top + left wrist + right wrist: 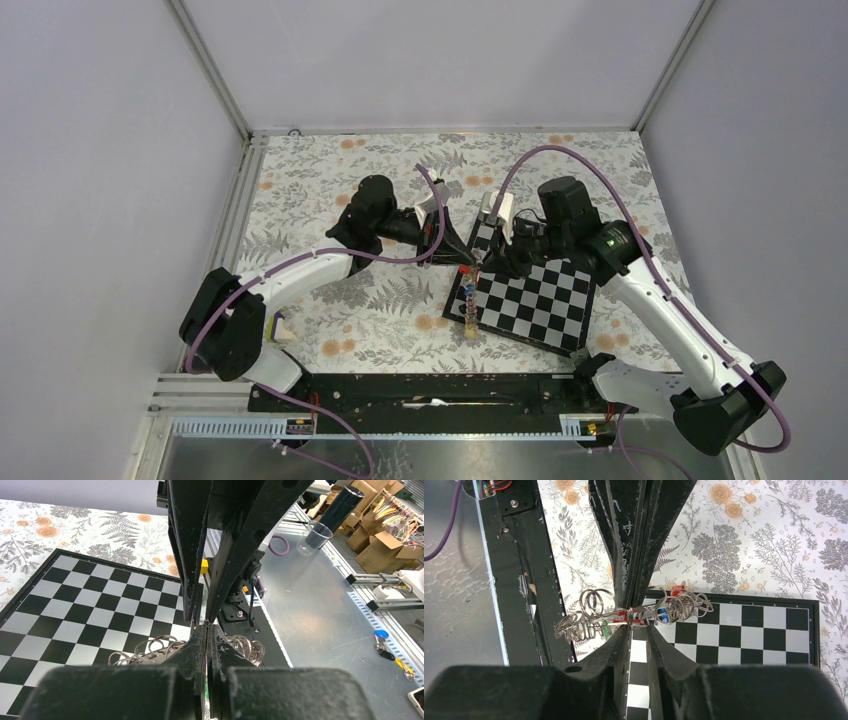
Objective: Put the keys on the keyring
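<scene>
Both grippers meet tip to tip above the left edge of the chessboard (540, 300). My left gripper (206, 626) is shut on a thin metal band seen edge-on, which I take for the keyring (589, 617). A bunch of small silver split rings (150, 647) crowds along it. The keys (663, 613), with red, blue and green plastic, hang in that bunch and dangle as a coloured string (468, 300) in the top view. My right gripper (639, 624) faces the left one with its fingers slightly apart, tips at a red key, and the board shows through the gap.
A floral cloth (330, 190) covers the table under the chessboard. A black rail (430, 390) runs along the near edge. A clear cup (315, 537) stands off the table on the metal floor.
</scene>
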Motion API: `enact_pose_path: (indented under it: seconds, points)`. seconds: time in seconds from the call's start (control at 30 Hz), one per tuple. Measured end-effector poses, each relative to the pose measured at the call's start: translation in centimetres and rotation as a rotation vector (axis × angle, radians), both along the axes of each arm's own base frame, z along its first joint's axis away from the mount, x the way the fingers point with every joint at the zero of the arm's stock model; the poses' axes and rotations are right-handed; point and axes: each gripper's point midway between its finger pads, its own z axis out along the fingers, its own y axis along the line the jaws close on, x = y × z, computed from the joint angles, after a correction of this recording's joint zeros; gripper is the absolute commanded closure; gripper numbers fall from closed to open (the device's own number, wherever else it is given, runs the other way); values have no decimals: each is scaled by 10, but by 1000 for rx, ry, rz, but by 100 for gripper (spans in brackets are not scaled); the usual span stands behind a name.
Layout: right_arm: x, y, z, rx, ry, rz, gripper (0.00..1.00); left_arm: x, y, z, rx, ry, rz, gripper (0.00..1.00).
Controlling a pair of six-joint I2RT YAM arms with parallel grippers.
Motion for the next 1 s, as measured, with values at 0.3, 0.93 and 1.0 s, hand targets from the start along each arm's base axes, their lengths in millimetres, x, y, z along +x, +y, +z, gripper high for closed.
enact_pose_path:
  seconds: [0.3,0.93,1.0]
  points:
    - [-2,2,-5,9,12,14,95,1,1,0,2,8,2,100]
    - [-5,10,-15,44,47,53,90,-3,5,1,-34,40,3,100]
    - [-5,11,-15,47,49,52,83,-2,6,2,-41,35,4,100]
